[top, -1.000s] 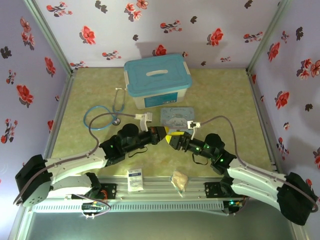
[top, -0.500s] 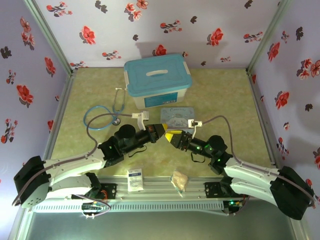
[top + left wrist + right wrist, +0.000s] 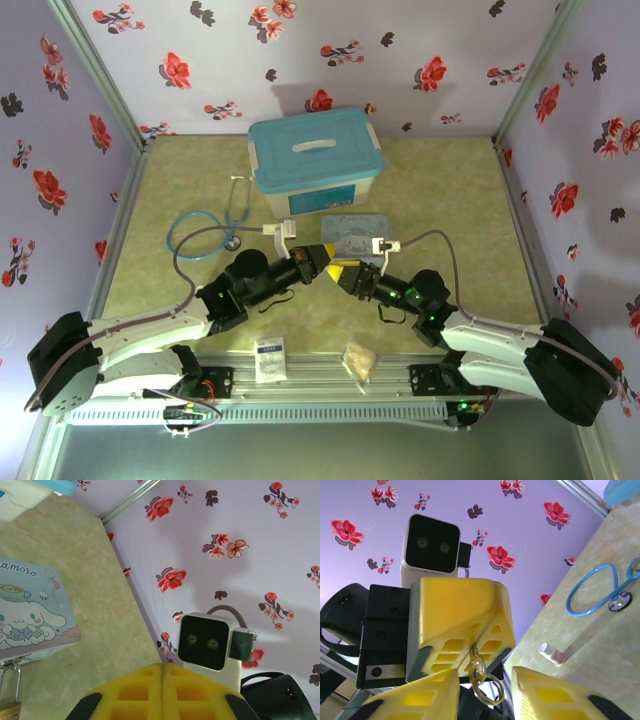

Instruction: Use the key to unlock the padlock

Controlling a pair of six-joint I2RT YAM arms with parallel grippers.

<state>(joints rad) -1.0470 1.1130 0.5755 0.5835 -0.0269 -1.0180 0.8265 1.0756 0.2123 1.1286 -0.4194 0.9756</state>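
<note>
Fingers of left pincer: smooth matt yellow plastic, clamped on the key, shiny metal with a wire ring. Beside that pincer the padlock: brassy body, polished silver shackle. Past it the tin is glossy and printed, the bench matt and mottled.

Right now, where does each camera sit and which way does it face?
Top external: overhead, behind; looks down on left pincer, right pincer.
Left wrist: past own shut fingers toward right arm's camera.
Right wrist: past own open fingers toward left pincer gripping key.
Shared: top and left wrist show cartoon tin.
</note>
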